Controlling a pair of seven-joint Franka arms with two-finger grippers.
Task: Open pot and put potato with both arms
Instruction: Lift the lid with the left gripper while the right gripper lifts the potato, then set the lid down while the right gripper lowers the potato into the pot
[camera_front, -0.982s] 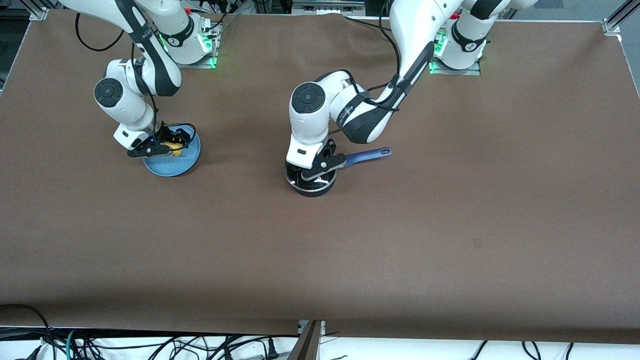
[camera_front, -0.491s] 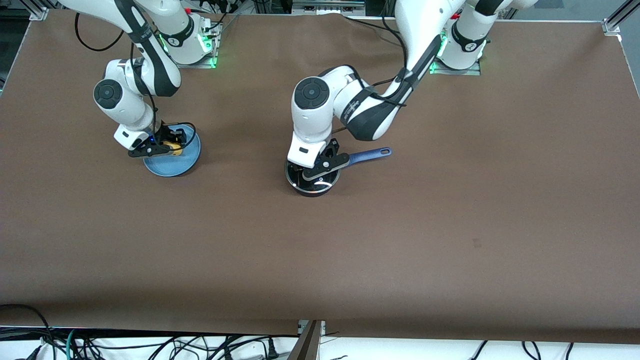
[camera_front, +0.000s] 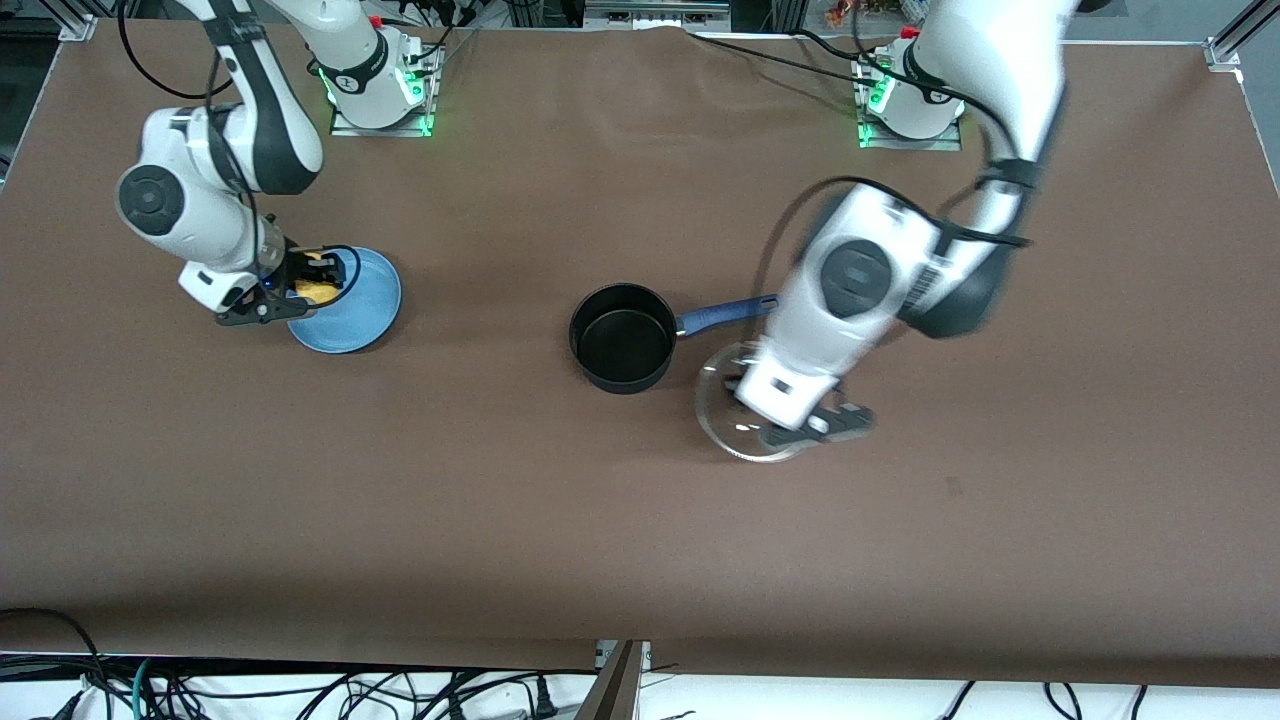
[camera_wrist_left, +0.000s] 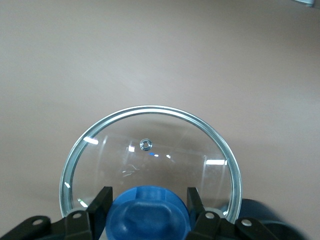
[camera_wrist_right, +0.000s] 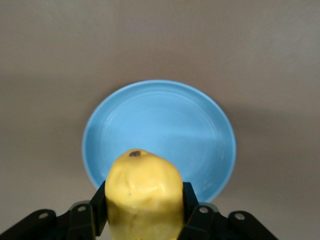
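Observation:
The dark pot (camera_front: 622, 338) stands open mid-table, black inside, its blue handle (camera_front: 728, 311) pointing toward the left arm's end. My left gripper (camera_front: 790, 425) is shut on the blue knob (camera_wrist_left: 146, 214) of the glass lid (camera_front: 735, 418) and holds it up over bare table beside the pot; the lid also shows in the left wrist view (camera_wrist_left: 150, 150). My right gripper (camera_front: 290, 293) is shut on the yellow potato (camera_front: 320, 290) and holds it above the light-blue plate's edge. The potato (camera_wrist_right: 144, 195) fills the space between the jaws in the right wrist view.
The light-blue plate (camera_front: 355, 310) lies toward the right arm's end, also in the right wrist view (camera_wrist_right: 165, 130). Brown table cover (camera_front: 640, 520) spreads around. Cables hang along the table's front edge.
My left gripper lifted the lid off the pot and swung it toward the left arm's end, leaving the pot open. My right gripper rose from the plate with the potato.

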